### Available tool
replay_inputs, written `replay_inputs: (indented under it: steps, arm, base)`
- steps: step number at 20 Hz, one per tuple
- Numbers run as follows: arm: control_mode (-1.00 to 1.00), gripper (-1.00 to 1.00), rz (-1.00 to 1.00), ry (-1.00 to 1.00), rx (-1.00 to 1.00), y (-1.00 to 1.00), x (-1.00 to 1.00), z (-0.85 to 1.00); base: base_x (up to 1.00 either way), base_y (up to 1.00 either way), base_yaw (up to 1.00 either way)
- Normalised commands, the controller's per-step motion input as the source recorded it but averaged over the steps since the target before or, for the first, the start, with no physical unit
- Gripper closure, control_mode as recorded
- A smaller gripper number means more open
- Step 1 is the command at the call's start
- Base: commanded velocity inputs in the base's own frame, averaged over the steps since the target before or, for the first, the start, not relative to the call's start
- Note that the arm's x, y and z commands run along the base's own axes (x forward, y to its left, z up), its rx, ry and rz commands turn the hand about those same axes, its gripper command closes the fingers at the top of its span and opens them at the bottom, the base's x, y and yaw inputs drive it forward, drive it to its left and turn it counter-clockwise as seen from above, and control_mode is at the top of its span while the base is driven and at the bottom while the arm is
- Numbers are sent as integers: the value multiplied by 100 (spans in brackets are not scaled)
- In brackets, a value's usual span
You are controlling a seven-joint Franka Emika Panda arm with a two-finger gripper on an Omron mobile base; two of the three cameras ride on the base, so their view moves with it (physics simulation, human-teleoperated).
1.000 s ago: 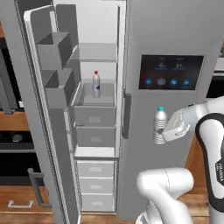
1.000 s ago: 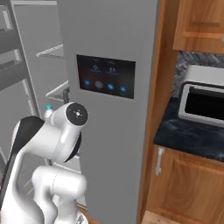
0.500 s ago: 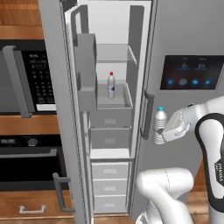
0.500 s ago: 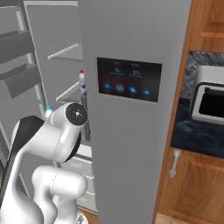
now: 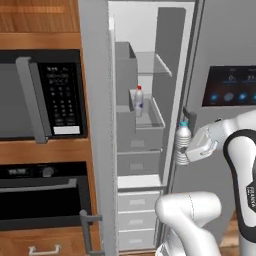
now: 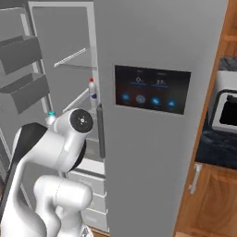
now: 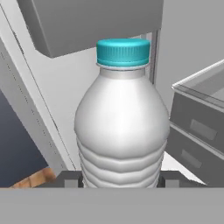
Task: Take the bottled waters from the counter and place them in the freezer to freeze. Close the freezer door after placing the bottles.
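Note:
My gripper (image 5: 187,150) is shut on the clear bottled water (image 5: 182,143), a ribbed bottle with a teal cap, held upright just in front of the open freezer (image 5: 140,165). In the hand view this bottle (image 7: 122,118) stands between my fingertips (image 7: 65,180); its cap (image 6: 51,115) peeks over my arm in the right base view. The whitish bottle with the red cap (image 5: 138,101) stands upright in a grey freezer bin (image 5: 150,120); the right base view shows that bottle (image 6: 93,90) too. The freezer door (image 5: 95,125) stands wide open to the left, its bins (image 6: 23,69) facing inward.
Left of the open door a black-fronted microwave (image 5: 42,95) sits over an oven (image 5: 40,195). The fridge door with the dark touch display (image 6: 152,88) stays shut on the right. Farther right are the black counter (image 6: 217,146) and wooden cabinets (image 6: 203,194).
The whole scene has shifted right and grown larger in the left base view, so the camera has moved nearer the freezer. The gripper keeps the teal-capped bottle in the same pose.

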Motion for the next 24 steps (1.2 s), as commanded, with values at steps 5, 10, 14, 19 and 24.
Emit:
replay_inputs:
  steps: [5, 10, 14, 19, 24]
  arm:
    - [100, 100, 0, 0, 0, 0, 0, 0]
    - [100, 100, 0, 0, 0, 0, 0, 0]
    - [100, 100, 0, 0, 0, 0, 0, 0]
    - [100, 100, 0, 0, 0, 0, 0, 0]
    - [100, 100, 0, 0, 0, 0, 0, 0]
  base:
    - [43, 16, -1]
    - [60, 22, 0]
    - [46, 32, -1]
    - [36, 38, -3]
    - [27, 24, -3]
